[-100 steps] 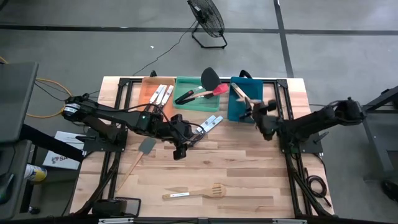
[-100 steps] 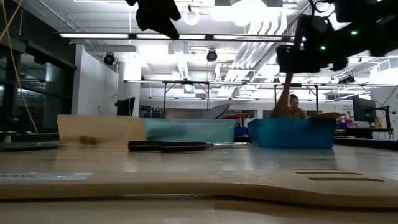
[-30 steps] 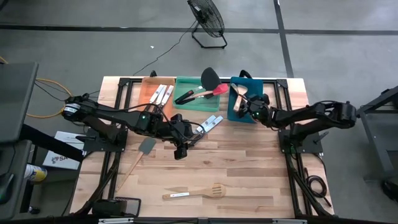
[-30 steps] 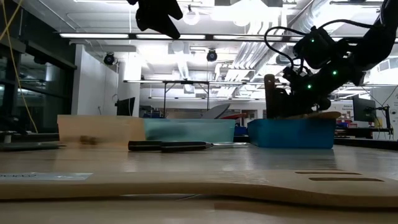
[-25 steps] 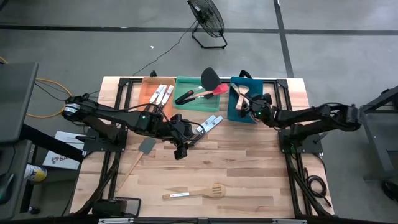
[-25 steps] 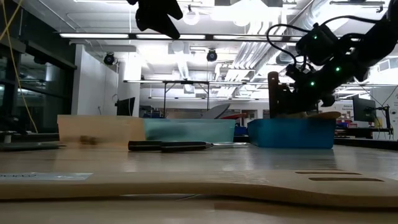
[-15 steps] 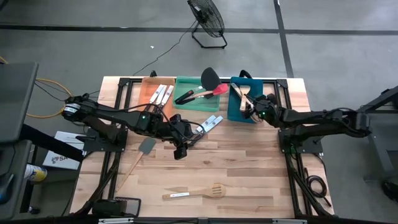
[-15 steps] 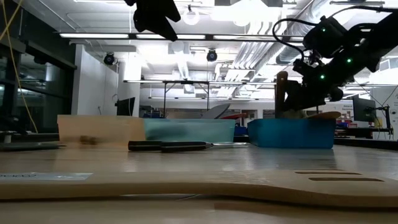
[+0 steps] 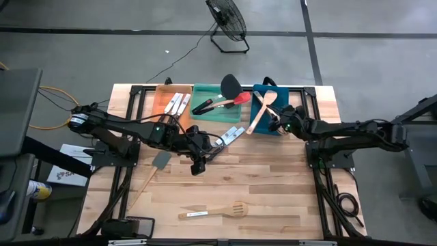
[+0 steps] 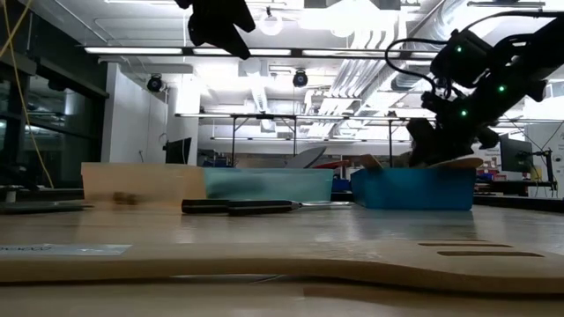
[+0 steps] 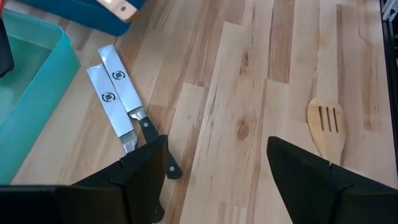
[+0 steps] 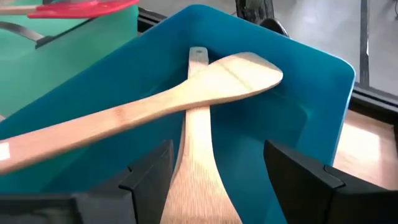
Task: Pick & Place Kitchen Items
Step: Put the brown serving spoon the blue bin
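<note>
My right gripper [image 9: 276, 124] [image 12: 217, 186] is open at the near end of the blue tray [image 9: 281, 97], touching nothing. A pale wooden spoon [image 12: 155, 102] [image 9: 261, 113] lies slanted in that tray, its bowl against the far wall and its handle over the rim toward the green tray. Under it lies a second wooden utensil [image 12: 199, 155], whose wide end sits between my right fingers. My left gripper [image 9: 198, 165] [image 11: 217, 180] hangs open above the table's middle, beside two black-handled knives [image 9: 229, 135] [image 11: 118, 93] that lie flat on the wood.
The green tray [image 9: 215, 113] holds a black and a red spatula. The orange tray [image 9: 164, 99] holds knives. A grey spatula [image 9: 158, 164] lies left of my left gripper. A slotted wooden turner [image 9: 215, 212] [image 11: 325, 124] lies near the front edge.
My right gripper has moved down at the near end of the blue tray. The wooden spoon that stood upright at its fingers in the blue tray has tipped over. It now lies slanted, its bowl in the tray and its handle out over the rim.
</note>
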